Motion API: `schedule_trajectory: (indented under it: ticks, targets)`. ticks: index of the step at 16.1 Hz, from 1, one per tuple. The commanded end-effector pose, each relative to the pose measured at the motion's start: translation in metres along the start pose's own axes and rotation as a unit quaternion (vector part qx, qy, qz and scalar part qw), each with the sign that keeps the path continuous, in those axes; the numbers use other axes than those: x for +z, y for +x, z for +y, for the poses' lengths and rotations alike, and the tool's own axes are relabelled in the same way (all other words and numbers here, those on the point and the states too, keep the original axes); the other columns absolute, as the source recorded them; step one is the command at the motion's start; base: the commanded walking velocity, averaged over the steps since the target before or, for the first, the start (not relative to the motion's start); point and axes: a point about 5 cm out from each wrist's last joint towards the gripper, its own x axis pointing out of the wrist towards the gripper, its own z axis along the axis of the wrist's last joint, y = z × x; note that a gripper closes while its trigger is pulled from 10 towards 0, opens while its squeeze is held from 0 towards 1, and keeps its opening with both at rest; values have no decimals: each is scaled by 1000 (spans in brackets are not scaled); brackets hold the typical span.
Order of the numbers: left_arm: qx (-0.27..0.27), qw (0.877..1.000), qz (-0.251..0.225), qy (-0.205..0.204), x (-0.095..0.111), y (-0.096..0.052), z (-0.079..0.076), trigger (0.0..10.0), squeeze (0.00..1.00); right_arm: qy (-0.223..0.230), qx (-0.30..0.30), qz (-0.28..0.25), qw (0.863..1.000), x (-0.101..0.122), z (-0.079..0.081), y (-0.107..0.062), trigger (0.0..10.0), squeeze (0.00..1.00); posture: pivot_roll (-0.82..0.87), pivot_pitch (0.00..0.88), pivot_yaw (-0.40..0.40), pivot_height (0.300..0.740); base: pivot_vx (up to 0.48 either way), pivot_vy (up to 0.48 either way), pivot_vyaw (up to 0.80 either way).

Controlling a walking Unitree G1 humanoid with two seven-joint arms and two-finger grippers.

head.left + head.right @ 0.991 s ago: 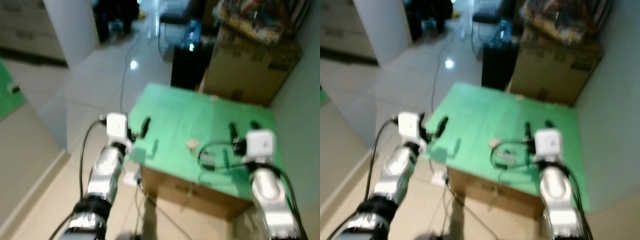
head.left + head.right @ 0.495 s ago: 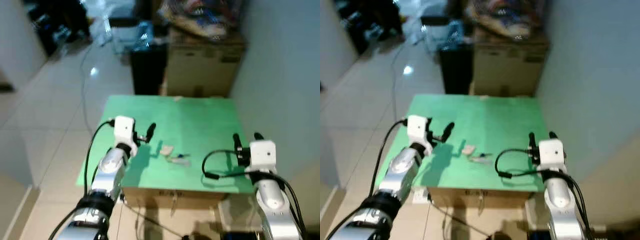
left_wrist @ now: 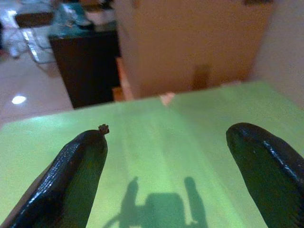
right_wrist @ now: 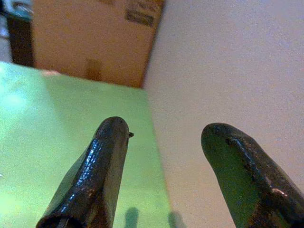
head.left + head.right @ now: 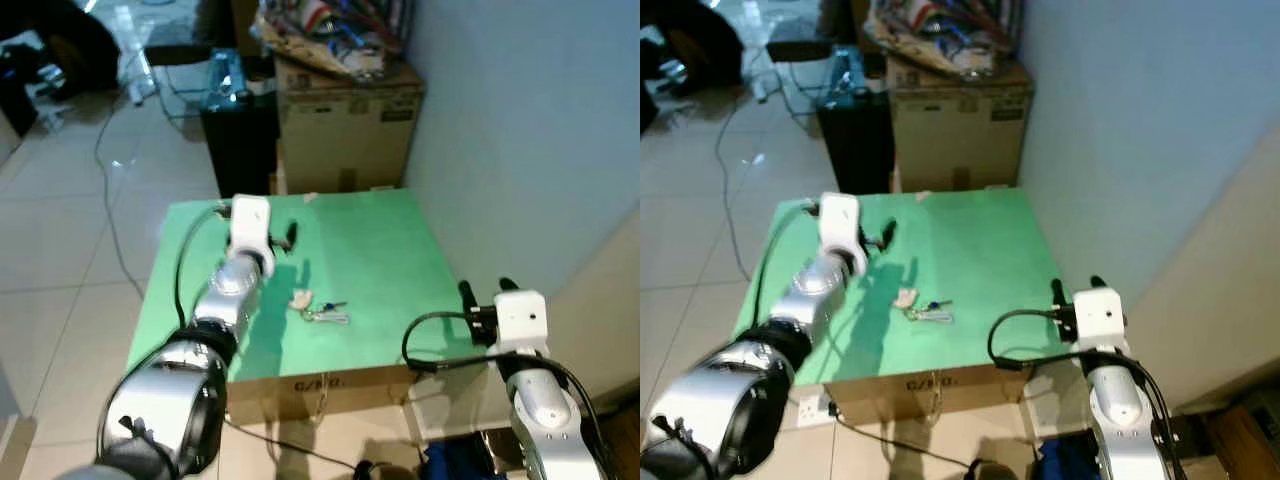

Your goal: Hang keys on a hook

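Observation:
A bunch of keys [image 5: 326,314] with a pale tag [image 5: 299,298] lies on the green top of a cardboard box table [image 5: 380,260], near its front middle. My left gripper [image 5: 290,236] hovers open over the back left of the green top, beyond the keys. In the left wrist view its black fingers [image 3: 76,166] are spread apart with nothing between them. My right gripper [image 5: 485,292] stands open off the table's right front corner, beside the pale wall. Its fingers [image 4: 99,171] hold nothing.
Behind the table stand a large cardboard box [image 5: 345,125] piled with clutter and a black cabinet [image 5: 238,140]. A pale wall [image 5: 520,130] runs along the right. Cables trail over the tiled floor [image 5: 70,240] at left.
The camera has swung right and closer, so the wall fills more of the right side. My left gripper reached farther over the table's back left. The keys have not moved.

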Motion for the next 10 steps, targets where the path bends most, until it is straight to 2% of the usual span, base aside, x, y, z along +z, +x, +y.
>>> schedule_trajectory:
  ticks: [1, 4, 6, 7, 10]
  targets:
    - [-25, 999, 28, 0, -9, -1, -11, 10000, 0, 24, 29, -4, 999, 6, 7, -5, 10000, 0, -212, 71, 19, 736, 0, 0, 0]
    - [-56, 996, 73, 18, -30, -6, -23, 10000, 0, 45, 88, 15, 995, 3, 25, -23, 10000, 0, -232, 126, 21, 736, 0, 0, 0]
    - [-63, 992, 105, 2, -43, -11, -24, 10000, 0, 55, 111, 37, 992, 2, 33, -38, 10000, 0, -250, 178, 29, 736, 0, 0, 0]
    - [-80, 990, 117, 2, -49, -13, -31, 10000, 0, 62, 127, 44, 989, 4, 37, -46, 10000, 0, -256, 190, 32, 736, 0, 0, 0]
    - [-105, 986, 127, 20, -58, -18, -43, 10000, 0, 63, 156, 58, 984, 3, 44, -62, 10000, 0, -284, 205, 36, 736, 0, 0, 0]
